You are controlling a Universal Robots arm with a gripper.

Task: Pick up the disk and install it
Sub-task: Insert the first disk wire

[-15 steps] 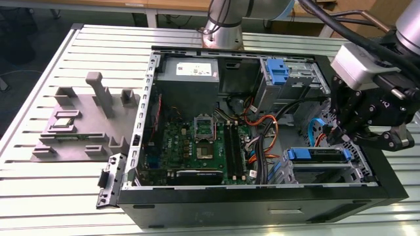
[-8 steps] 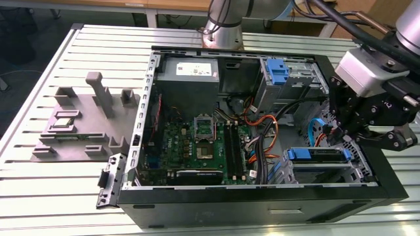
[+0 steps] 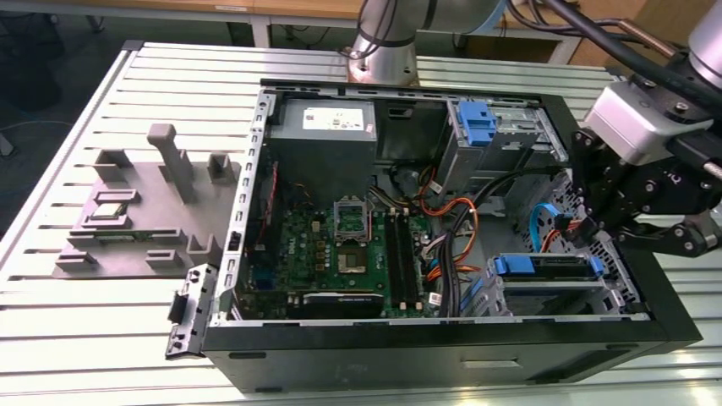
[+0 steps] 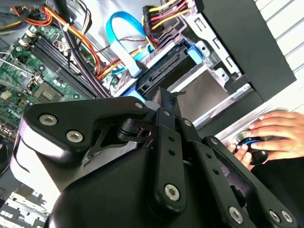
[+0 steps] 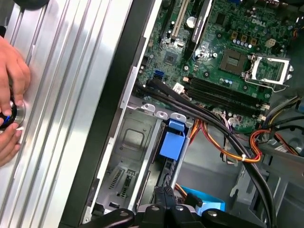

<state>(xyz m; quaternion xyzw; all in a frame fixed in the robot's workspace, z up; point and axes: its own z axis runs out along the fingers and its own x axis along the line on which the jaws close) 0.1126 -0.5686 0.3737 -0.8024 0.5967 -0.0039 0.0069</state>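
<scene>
Bright light glares off the slatted table; case interior shadowed.

Your slotted aluminium table carries the open black computer case, with a grey holder block beside it toward the exterior view's left and the arm's base beyond it. In the first wrist view, a hand covers a round black knob on the slats.

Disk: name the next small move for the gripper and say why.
Likely a short, slow move up and away from the disk, leaving it in the drive cage. In the second wrist view the gripper sits right at the disk's dark edge, and the disk already lies between the cage walls. Whether it is fully seated cannot be told.
</scene>
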